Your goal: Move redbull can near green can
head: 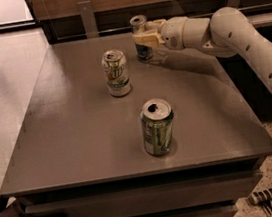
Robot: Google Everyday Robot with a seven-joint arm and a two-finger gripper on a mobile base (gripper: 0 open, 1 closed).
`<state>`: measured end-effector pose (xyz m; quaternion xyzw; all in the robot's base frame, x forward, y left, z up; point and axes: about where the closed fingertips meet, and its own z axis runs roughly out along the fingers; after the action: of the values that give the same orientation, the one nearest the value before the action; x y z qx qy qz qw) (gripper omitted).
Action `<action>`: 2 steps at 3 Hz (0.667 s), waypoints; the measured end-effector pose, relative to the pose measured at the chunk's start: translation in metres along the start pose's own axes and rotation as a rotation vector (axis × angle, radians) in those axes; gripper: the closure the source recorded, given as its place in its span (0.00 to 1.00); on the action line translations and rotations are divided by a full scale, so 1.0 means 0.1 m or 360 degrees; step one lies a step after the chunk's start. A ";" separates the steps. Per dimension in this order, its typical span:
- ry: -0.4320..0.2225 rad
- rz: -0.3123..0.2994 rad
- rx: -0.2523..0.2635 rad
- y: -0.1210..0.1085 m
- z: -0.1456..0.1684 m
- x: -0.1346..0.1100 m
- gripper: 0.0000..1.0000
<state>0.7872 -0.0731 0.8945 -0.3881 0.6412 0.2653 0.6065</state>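
The redbull can (138, 24), slim and silver with a blue lower part, stands upright at the back of the grey table (74, 139). My gripper (142, 40) reaches in from the right, and its pale fingers close around the middle of the can. The green can (157, 127), olive-green with an open silver top, stands upright near the table's front edge, well apart from the redbull can.
A white can with a green and red logo (116, 74) stands left of the middle, between the two other cans. A wooden wall with metal brackets (87, 16) runs behind the table. The arm (247, 39) spans the right side. Light floor lies to the left.
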 end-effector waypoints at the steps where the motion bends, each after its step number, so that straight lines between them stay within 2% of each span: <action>1: 0.0004 0.0014 0.0011 0.02 -0.09 -0.20 1.00; 2: -0.0002 0.0024 0.0036 0.09 -0.27 -0.54 1.00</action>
<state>0.7626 -0.0802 0.9502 -0.3763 0.6467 0.2629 0.6092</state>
